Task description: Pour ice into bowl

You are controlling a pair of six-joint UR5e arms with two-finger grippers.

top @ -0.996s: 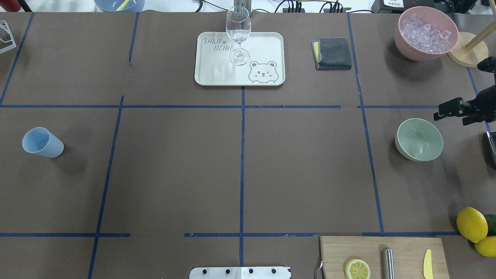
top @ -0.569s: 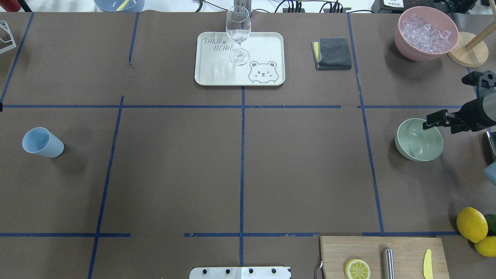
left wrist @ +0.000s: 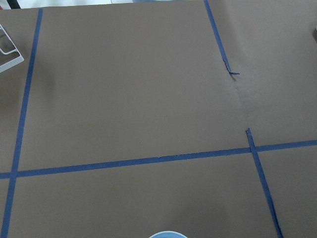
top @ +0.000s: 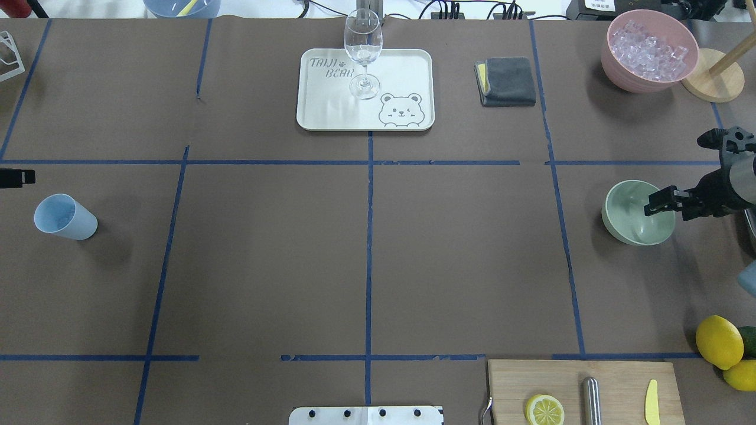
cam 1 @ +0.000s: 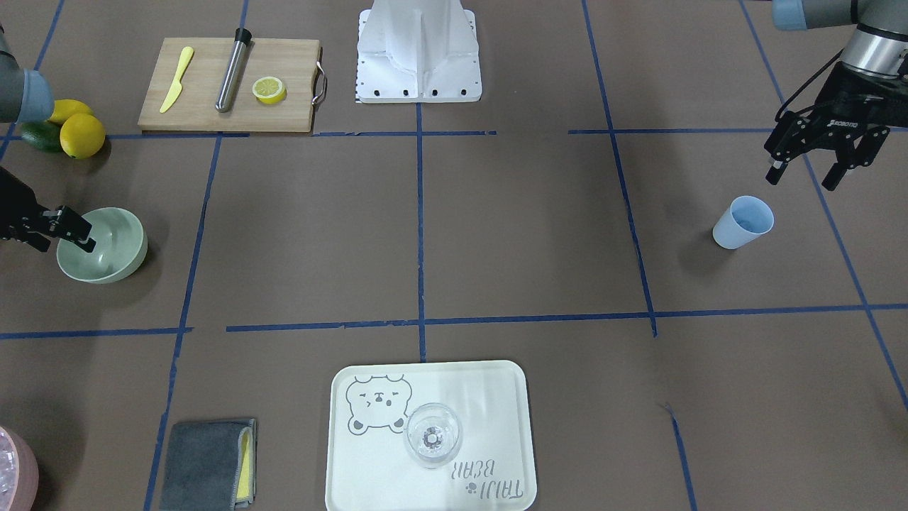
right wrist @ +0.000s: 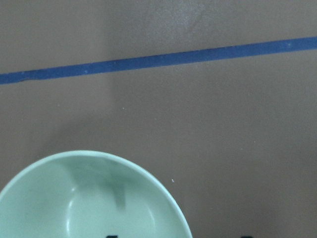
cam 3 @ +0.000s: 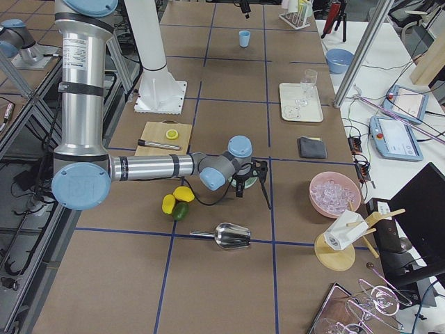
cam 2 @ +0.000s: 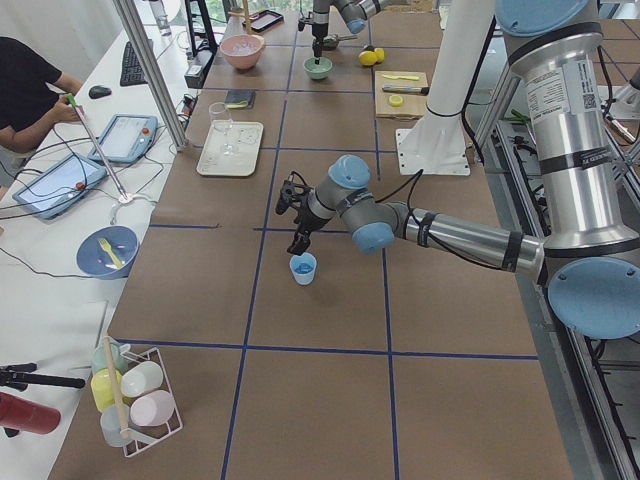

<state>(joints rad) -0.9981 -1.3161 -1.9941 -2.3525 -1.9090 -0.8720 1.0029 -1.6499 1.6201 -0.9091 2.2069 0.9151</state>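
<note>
First, from across the desk: right gripper (cam 1: 57,241) spread wide and holding nothing, one finger down inside the bowl (cam 1: 113,248), the other outside, rim between them. Bowl upright near the desk's right end, roughly midway between the robot's edge and the far edge. Left gripper (cam 1: 801,177) likewise spread and empty-handed, hanging above the light blue cup (cam 1: 741,223) near the left end, not touching it. Pink container (cam 1: 18,454) cut off by the frame at the far right corner.

Next, from overhead: ice (top: 648,48) heaped in the pink container (top: 626,79) at the far right corner, well apart from the bowl (top: 626,218). Right gripper (top: 667,211) reaching in from the right end, astride the bowl's rim. Left gripper (top: 15,177) only a dark sliver at the left end, opening unreadable there. Wine glass (top: 363,53) standing on the tray (top: 331,112) at the middle of the far edge; cutting board (top: 614,378) at the robot's edge, toward the right.

From the left end: left gripper (cam 2: 297,235) pointing down above the cup (cam 2: 303,268); bowl (cam 2: 318,68) and pink container (cam 2: 243,52) small at the far end.

From the right end: right gripper (cam 3: 247,182) low over the bowl, bowl mostly hidden behind it; ice (cam 3: 334,191) glinting in its container; metal scoop (cam 3: 233,236) lying on its side near the right end.

Left wrist: brown desk crossed by blue tape lines (left wrist: 129,162), cup rim (left wrist: 168,234) just peeking in at the lower edge.

Right wrist: bowl (right wrist: 89,198) filling the lower left, two dark fingertips (right wrist: 112,236) at the bottom edge, one over the bowl's inside, the other over bare desk beyond the rim.
</note>
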